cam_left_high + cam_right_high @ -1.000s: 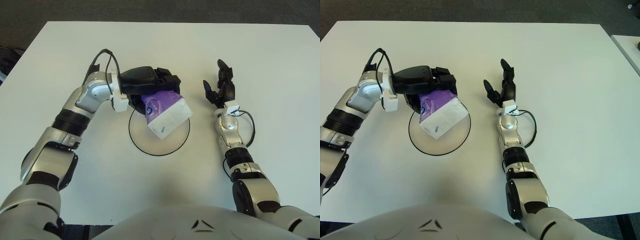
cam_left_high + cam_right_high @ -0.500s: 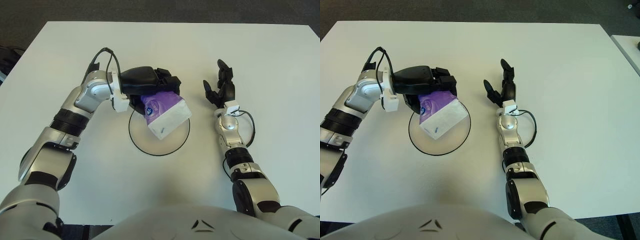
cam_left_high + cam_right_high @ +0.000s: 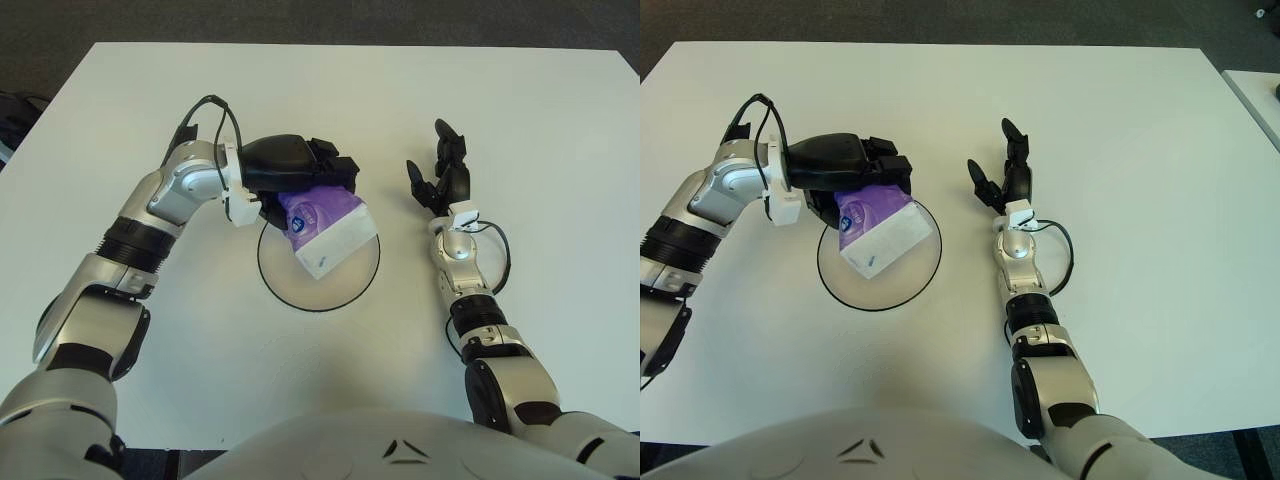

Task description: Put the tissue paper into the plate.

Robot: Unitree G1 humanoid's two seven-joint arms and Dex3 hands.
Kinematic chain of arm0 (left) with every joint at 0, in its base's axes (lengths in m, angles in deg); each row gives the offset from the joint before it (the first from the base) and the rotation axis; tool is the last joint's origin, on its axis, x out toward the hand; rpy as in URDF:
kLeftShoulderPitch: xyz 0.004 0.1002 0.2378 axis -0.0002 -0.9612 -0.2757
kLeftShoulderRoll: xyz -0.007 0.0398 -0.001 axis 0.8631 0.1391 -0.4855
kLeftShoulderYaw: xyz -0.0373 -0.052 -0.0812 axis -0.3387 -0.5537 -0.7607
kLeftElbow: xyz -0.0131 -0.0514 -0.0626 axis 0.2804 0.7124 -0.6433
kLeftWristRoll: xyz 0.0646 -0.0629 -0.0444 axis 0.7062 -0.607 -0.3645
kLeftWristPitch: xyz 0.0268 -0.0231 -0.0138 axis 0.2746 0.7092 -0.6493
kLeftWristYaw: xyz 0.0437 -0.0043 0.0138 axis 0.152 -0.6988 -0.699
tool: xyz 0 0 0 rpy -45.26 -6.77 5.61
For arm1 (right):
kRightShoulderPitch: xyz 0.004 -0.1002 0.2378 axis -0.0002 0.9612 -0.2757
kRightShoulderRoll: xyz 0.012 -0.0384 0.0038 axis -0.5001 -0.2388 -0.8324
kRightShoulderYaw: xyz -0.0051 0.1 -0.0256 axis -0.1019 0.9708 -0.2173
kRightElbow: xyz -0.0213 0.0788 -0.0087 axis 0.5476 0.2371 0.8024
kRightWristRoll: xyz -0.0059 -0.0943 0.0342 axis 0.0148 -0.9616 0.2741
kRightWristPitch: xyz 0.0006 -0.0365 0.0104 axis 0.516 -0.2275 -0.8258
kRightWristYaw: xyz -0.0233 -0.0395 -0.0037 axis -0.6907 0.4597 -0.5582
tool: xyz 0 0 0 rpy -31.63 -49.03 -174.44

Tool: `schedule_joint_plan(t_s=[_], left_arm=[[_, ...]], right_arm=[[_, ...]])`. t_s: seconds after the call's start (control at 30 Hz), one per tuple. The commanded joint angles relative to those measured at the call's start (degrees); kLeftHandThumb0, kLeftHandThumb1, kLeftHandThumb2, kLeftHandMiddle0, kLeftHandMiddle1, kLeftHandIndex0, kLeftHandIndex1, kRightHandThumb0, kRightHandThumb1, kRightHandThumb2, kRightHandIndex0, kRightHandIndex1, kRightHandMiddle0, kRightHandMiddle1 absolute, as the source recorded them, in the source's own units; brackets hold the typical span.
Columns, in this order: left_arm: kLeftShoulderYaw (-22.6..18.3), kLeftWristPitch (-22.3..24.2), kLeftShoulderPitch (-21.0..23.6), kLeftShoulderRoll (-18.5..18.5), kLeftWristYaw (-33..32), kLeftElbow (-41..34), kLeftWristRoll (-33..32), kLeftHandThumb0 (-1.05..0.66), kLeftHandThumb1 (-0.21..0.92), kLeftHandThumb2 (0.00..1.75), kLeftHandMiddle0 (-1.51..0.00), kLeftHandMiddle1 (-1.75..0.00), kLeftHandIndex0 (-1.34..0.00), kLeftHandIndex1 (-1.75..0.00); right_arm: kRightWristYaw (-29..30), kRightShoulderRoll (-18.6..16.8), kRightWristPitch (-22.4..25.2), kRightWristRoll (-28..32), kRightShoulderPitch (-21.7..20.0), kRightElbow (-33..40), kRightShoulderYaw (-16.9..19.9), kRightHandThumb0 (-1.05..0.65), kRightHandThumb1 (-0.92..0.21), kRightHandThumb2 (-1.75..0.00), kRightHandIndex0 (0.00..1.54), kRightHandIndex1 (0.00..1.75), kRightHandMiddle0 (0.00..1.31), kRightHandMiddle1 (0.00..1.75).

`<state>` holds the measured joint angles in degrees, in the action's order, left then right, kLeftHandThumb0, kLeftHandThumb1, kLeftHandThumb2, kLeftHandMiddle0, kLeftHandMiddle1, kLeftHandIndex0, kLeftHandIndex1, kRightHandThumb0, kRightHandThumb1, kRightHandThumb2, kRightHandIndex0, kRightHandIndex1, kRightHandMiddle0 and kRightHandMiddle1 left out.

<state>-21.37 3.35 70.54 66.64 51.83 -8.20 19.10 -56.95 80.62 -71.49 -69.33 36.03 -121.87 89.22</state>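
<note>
Gripping tissue pack (image 3: pixel 327 225) over plate (image 3: pixel 300 295): left hand (image 3: pixel 300 168).

**Count of things on the white surface**

One surface (image 3: pixel 300 90). One round plate (image 3: pixel 290 292) with a dark rim. One pack of tissue paper (image 3: pixel 325 226), purple and white. Two robot hands: one left hand (image 3: pixel 300 168), one right hand (image 3: pixel 443 177). Two arms, one on each side.

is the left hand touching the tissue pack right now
Touching. In the left eye view the left hand has its dark fingers closed over the purple end of the tissue pack, with no gap, above the plate.
</note>
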Motion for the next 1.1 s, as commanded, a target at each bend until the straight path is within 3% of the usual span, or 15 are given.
schedule_joint_plan(t_s=[0.0,0.1,0.17,0.27,0.37,0.43,0.47,0.53,0.57,0.67,0.7,0.87,1.07], left_arm=[[-0.7,1.8,-0.9,1.0,0.5,-1.6,0.6,0.00,0.01,1.67,-0.84,-1.75,-0.61,-1.74],[-0.5,1.9,-0.6,0.5,-0.3,-1.0,1.3,0.00,0.02,1.66,-0.83,-1.75,-0.61,-1.74],[-0.7,-0.9,-0.1,-0.7,-4.4,2.3,4.6,-0.01,0.05,1.61,-0.81,-1.75,-0.62,-1.68],[-1.0,-5.8,0.6,-1.5,-10.9,6.5,10.3,-0.01,0.33,1.31,-0.52,-1.75,-0.46,-1.73],[-0.9,-9.6,1.6,-1.0,-14.3,8.6,13.6,-0.01,0.44,1.17,-0.42,-1.75,-0.39,-1.74],[-0.6,-11.3,2.2,-0.7,-16.0,9.7,15.2,-0.22,0.68,0.85,-0.37,-1.75,-0.30,-1.74],[-0.5,-12.2,2.4,-0.5,-16.5,10.2,16.0,-0.25,0.71,0.80,-0.37,-1.75,-0.29,-1.74],[-0.3,-13.4,2.7,-0.4,-17.5,11.1,17.0,-0.61,0.84,0.65,-0.22,-1.56,-0.13,-1.56],[-0.2,-14.0,2.8,-0.3,-17.7,11.4,17.4,-0.66,0.85,0.63,-0.20,-1.54,-0.11,-1.53],[0.1,-15.3,3.1,-0.1,-18.2,12.1,18.1,-0.86,0.90,0.60,-0.16,-1.21,-0.04,-1.34],[0.2,-15.8,3.2,0.1,-18.2,12.2,18.4,-0.88,0.91,0.60,-0.15,-1.17,-0.03,-1.32],[0.6,-17.4,3.8,0.6,-19.2,12.5,20.8,-1.02,0.92,0.58,-0.17,-0.52,0.00,-1.03],[1.1,-18.4,4.8,1.7,-19.5,11.7,24.1,-1.04,0.92,0.58,-0.14,-0.19,0.00,-0.71]], right_arm=[[0.2,-1.5,0.5,-0.7,8.9,-6.4,-0.6,-0.63,-0.92,-0.32,0.39,0.03,0.00,0.52],[0.3,-1.5,0.4,-0.7,8.9,-6.4,-0.6,-0.62,-0.92,-0.32,0.40,0.03,0.00,0.53],[0.4,-1.5,0.4,-0.8,8.8,-6.4,-0.6,-0.62,-0.92,-0.32,0.40,0.03,0.00,0.53],[0.6,-1.4,0.4,-1.0,8.8,-6.6,-0.6,-0.62,-0.92,-0.32,0.40,0.03,0.00,0.53],[0.8,-1.3,0.4,-1.1,8.7,-6.7,-0.7,-0.62,-0.92,-0.33,0.40,0.03,0.00,0.54],[0.8,-1.3,0.5,-1.1,8.7,-6.7,-0.7,-0.62,-0.92,-0.34,0.40,0.03,0.00,0.54],[0.8,-1.3,0.5,-1.1,8.7,-6.8,-0.7,-0.62,-0.92,-0.34,0.40,0.03,0.00,0.54],[0.8,-1.2,0.6,-1.1,8.7,-6.8,-0.7,-0.62,-0.92,-0.35,0.40,0.03,0.00,0.55],[0.8,-1.2,0.6,-1.1,8.7,-6.8,-0.7,-0.62,-0.92,-0.35,0.40,0.03,0.00,0.55],[0.8,-1.2,0.7,-1.1,8.6,-6.9,-0.6,-0.62,-0.92,-0.36,0.39,0.03,0.00,0.55],[0.8,-1.2,0.7,-1.1,8.6,-7.0,-0.6,-0.62,-0.92,-0.36,0.39,0.03,0.00,0.55],[0.9,-1.2,0.9,-1.1,8.5,-7.0,-0.6,-0.62,-0.92,-0.36,0.39,0.02,0.00,0.55],[0.4,-1.2,1.2,-0.6,8.6,-6.9,-0.6,-0.62,-0.92,-0.36,0.38,0.02,0.00,0.53]])
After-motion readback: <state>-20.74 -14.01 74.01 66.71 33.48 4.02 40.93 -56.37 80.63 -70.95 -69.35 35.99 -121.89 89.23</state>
